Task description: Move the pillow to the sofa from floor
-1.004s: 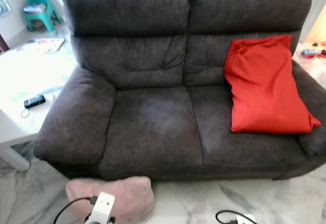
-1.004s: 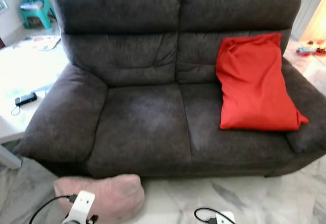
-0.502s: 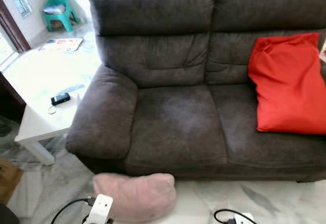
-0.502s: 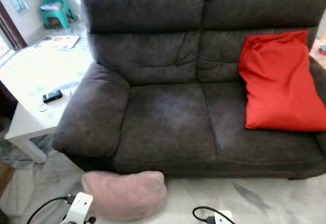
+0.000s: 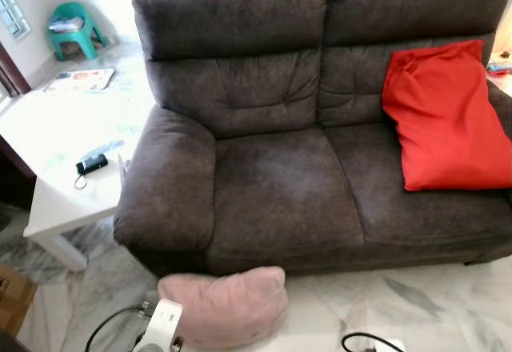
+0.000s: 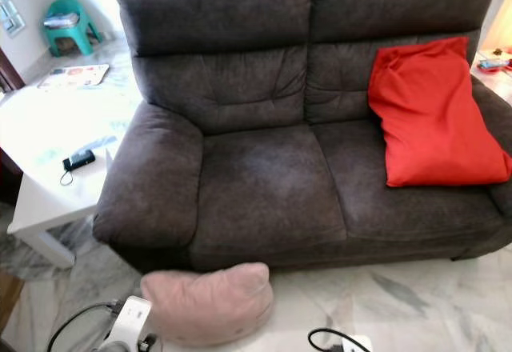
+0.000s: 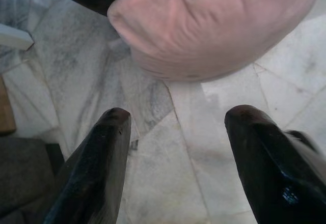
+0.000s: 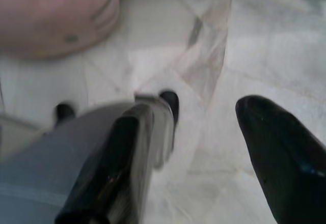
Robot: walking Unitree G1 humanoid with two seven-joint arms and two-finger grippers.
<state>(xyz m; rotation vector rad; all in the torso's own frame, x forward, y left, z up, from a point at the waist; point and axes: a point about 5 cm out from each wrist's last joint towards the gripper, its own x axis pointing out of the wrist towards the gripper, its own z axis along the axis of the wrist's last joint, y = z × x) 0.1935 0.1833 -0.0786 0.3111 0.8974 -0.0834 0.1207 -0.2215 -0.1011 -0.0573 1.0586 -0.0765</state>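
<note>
Lying at lower centre of the frame, pink pillow is resting on marble floor, against grey sofa base. Left gripper and right gripper are hovering spread wide, empty. Nothing lifted yet; grasp and placing remain.

We see our left gripper low over the marble floor, its two black fingers spread wide apart and holding nothing. Our right gripper hangs above that same floor, fingers parted and empty. From the head, our left wrist shows low above the floor.
</note>
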